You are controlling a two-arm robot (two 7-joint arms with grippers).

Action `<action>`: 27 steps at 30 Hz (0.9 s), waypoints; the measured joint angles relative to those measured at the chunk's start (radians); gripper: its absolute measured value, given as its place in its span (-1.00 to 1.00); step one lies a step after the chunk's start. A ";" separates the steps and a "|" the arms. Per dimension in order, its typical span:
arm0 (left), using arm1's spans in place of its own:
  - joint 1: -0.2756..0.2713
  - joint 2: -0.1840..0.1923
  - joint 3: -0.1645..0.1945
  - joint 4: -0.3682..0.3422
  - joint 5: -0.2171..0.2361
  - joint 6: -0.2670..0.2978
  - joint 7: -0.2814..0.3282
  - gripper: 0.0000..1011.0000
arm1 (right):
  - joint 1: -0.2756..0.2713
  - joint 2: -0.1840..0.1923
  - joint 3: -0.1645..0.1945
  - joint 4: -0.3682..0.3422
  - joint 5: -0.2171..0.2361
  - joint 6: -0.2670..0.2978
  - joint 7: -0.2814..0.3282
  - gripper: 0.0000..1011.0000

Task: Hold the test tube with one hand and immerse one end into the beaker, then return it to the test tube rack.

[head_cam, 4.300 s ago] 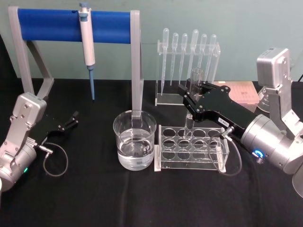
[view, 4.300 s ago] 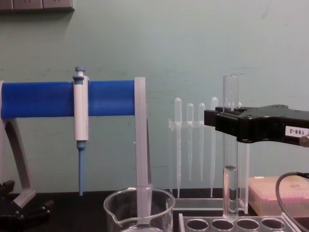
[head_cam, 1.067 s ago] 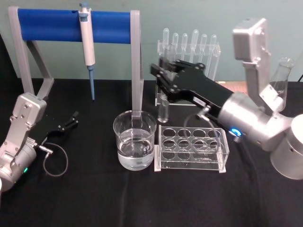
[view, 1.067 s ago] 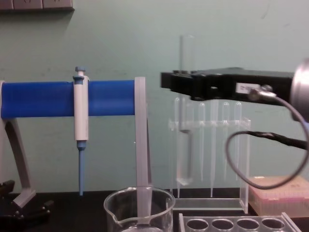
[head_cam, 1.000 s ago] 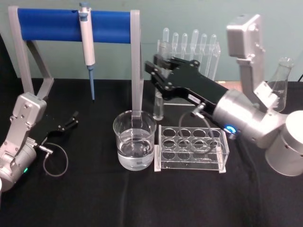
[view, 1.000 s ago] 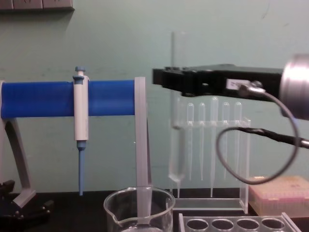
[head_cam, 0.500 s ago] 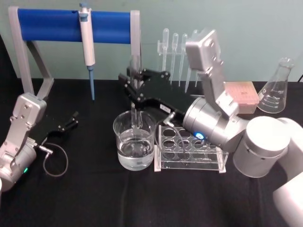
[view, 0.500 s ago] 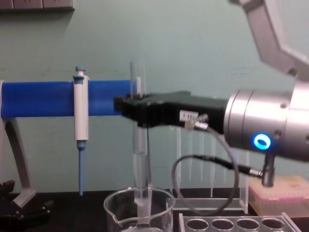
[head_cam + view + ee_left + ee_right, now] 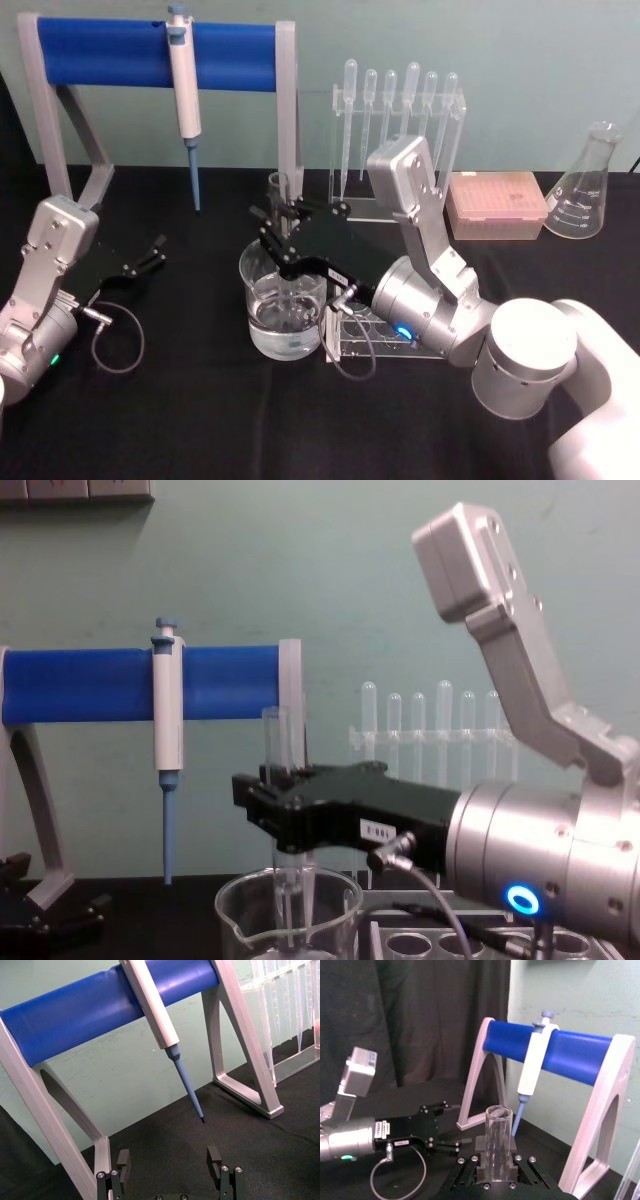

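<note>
The test tube (image 9: 278, 192) is standing upright over the beaker (image 9: 262, 335), its open rim showing above the right end effector (image 9: 281, 228), which is gripping it around the middle with its fingers closed on the glass. In the chest view the test tube (image 9: 274, 742) is dipping below the rim of the beaker (image 9: 236, 922) and inside its wall; whether its tip is touching the water cannot be told. The right wrist view is showing the test tube (image 9: 498, 1142) rising straight between the jaws of the right end effector (image 9: 496, 1169). The beaker is sitting on the black bench (image 9: 200, 420), partly filled with clear liquid, and the test tube rack (image 9: 336, 346) is lying just to its right, largely covered by the right arm. The left end effector (image 9: 154, 251) is resting near the left edge of the bench, well apart from the beaker, with its fingers spread wide and holding nothing; the left wrist view is showing the left end effector (image 9: 169, 1172) facing a blue-tipped pipette (image 9: 160, 1020). That pipette (image 9: 184, 92) is hanging from a blue bar (image 9: 100, 52) at the far left. A clear stand of plastic pipettes (image 9: 398, 105), a pink box (image 9: 497, 205) and a flask (image 9: 585, 185) are standing along the far right.
</note>
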 joint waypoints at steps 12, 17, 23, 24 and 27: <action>0.000 0.000 0.000 0.000 0.000 0.000 0.000 0.98 | -0.031 -0.032 0.020 0.065 -0.025 -0.040 -0.001 -0.55; 0.000 0.000 0.000 0.000 0.000 0.000 0.000 0.98 | -0.036 -0.040 0.027 0.077 -0.032 -0.057 0.009 -0.55; 0.000 0.000 0.000 0.000 0.000 0.000 0.000 0.98 | -0.039 -0.047 0.036 0.085 -0.032 -0.065 0.020 -0.55; 0.000 0.000 0.000 0.000 0.000 0.000 0.000 0.98 | -0.039 -0.047 0.036 0.086 -0.032 -0.065 0.020 -0.55; 0.000 0.000 0.000 0.000 0.000 0.000 0.000 0.98 | -0.039 -0.047 0.036 0.086 -0.032 -0.065 0.020 -0.55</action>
